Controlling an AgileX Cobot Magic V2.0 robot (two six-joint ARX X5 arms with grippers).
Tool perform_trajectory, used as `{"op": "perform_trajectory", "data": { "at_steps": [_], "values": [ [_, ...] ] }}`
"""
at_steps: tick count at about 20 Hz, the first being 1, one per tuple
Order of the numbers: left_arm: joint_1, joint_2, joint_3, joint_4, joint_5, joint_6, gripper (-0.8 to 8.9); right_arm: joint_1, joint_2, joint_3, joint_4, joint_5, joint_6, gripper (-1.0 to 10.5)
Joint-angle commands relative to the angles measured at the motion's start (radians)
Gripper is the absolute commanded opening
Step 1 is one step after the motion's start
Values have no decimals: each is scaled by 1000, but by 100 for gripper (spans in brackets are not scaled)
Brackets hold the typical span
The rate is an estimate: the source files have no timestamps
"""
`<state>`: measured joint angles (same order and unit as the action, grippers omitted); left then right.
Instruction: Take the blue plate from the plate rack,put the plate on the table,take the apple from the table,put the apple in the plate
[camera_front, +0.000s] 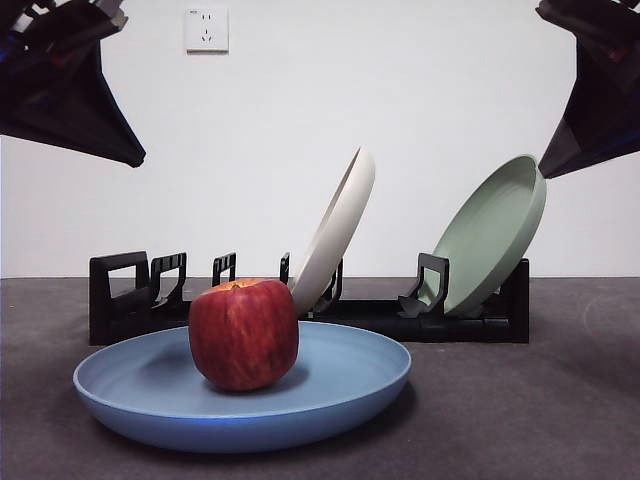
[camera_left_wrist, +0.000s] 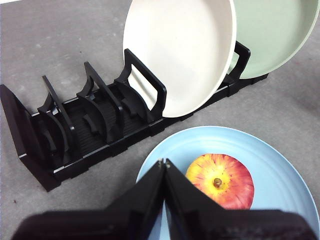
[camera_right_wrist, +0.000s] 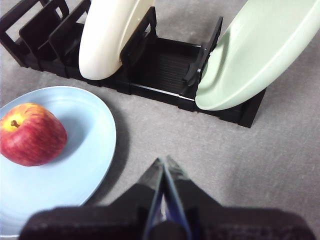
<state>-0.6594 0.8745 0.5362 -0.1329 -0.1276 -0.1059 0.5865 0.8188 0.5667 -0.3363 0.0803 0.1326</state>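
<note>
Tools both idle, task looks finished. Front view: two dark arm tips at the top corners, raised well clear of everything; the left tool is at the left, the right tool at the right. Blue plate (camera_front: 240, 390) lies flat on the tabletop (camera_front: 540, 400), near side, left of centre. Apple (camera_front: 244, 334) sits upright in the plate, a little left of its middle, stem dip up. Plate rack (camera_front: 310, 305) runs left to right behind the plate. Cream-white plate (camera_front: 335, 232) leans in a middle slot, sage-green plate (camera_front: 490, 238) leans at the right end; the slotted holders prop both on edge. Left slots are empty, likely where the blue plate came from.

Left wrist view: left tool (camera_left_wrist: 164, 164) has its jaws pressed together, tips meeting, pinching nothing. It hangs over the plate's rim, just beside the apple (camera_left_wrist: 220, 181) but apart from it. Blue plate (camera_left_wrist: 265, 160) flat under the apple, rack (camera_left_wrist: 95, 120) beyond, cream-white plate (camera_left_wrist: 180, 55) and sage-green plate (camera_left_wrist: 272, 35) standing in it.

Right wrist view: right tool (camera_right_wrist: 164, 167) also pressed together and empty, over bare tabletop (camera_right_wrist: 260, 160) just right of the blue plate (camera_right_wrist: 85, 150). Apple (camera_right_wrist: 31, 134) rests in the plate, well apart from this tool. Rack (camera_right_wrist: 165, 65) far side, with cream-white plate (camera_right_wrist: 110, 35) and sage-green plate (camera_right_wrist: 260, 50) slotted.
</note>
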Motion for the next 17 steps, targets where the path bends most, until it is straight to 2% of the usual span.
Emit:
{"op": "perform_trajectory", "data": {
  "at_steps": [1,5,7,10,13,17],
  "values": [
    [-2,-4,-2,3,2,-5,-3,-2,-2,-3,5,4,9,-16],
    [19,-162,-2,-50,-26,7,-3,-2,-2,-3,6,4,9,-16],
    [64,-259,-2,-64,-28,30,-3,-2,-2,-3,6,4,9,-16],
    [217,-385,-8,-71,-24,67,-3,-2,-2,-3,5,3,9,-16],
    [414,-502,-48,-74,-16,74,-3,-2,-2,-3,6,4,9,-16],
    [653,-657,-197,-67,143,74,-3,-2,-2,-3,5,4,9,-16]
  ]
}}
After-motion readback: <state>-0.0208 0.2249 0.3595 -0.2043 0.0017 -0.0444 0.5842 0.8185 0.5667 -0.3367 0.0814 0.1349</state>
